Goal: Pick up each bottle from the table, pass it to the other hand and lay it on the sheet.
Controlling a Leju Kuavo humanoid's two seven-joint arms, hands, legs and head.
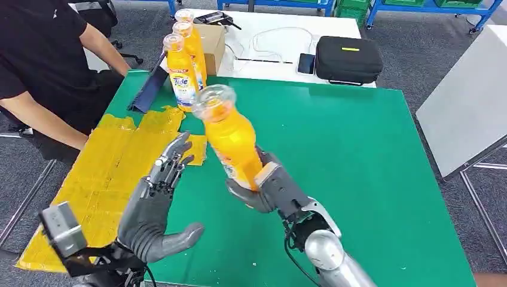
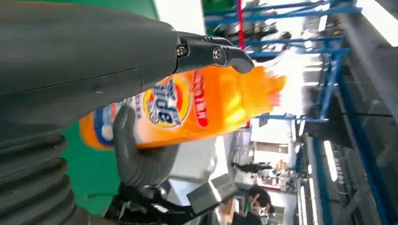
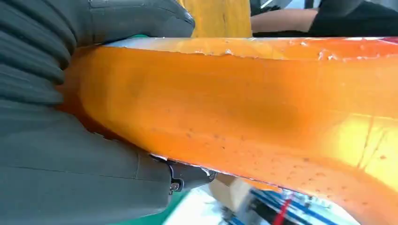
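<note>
The standing bottle [image 1: 181, 72] carries a "Tide" label; the held bottle [image 2: 197, 110] shows the same Tide logo, its other print unreadable.

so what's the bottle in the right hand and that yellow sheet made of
The bottle held by the right hand looks like orange glossy plastic: light glints off it. The yellow sheet seems thin plastic film or coated paper, going by its wrinkles, creases and slight sheen; which one is unclear.
</note>
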